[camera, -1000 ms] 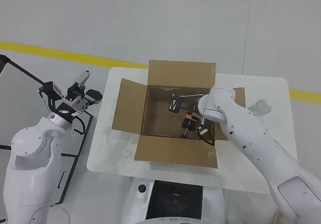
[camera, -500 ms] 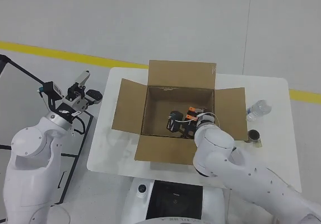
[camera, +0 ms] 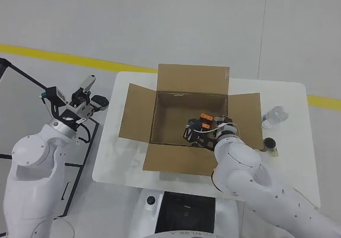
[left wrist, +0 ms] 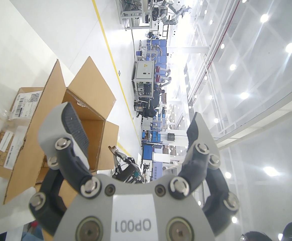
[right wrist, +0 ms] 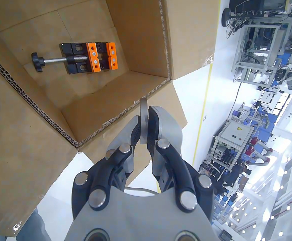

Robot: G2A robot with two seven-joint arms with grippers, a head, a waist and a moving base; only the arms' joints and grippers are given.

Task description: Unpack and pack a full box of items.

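Note:
The open cardboard box [camera: 193, 77] stands in the middle of the white table [camera: 277, 178]. On the box floor lies a black and orange vise [right wrist: 85, 57] with a screw handle. My right gripper [camera: 196, 132] hangs over the box's near right part, shut on a thin grey flat piece [right wrist: 143, 124] seen edge-on between its pads; a white cable runs under the wrist. In its own view the right gripper [right wrist: 142, 126] is above a box rim and its flap. My left gripper [camera: 87, 88] is off the table's left side, open and empty [left wrist: 133, 126], with the box [left wrist: 85, 88] beyond it.
A clear plastic bottle [camera: 274, 115] lies on the table right of the box, with a small dark can [camera: 269, 144] nearer the front. The box's four flaps are folded outward. Bare table remains at the far right and front left.
The right arm swung from the box's right side to its near side, uncovering the bottle and can. Its gripper then shifted slightly right. The left arm has not moved.

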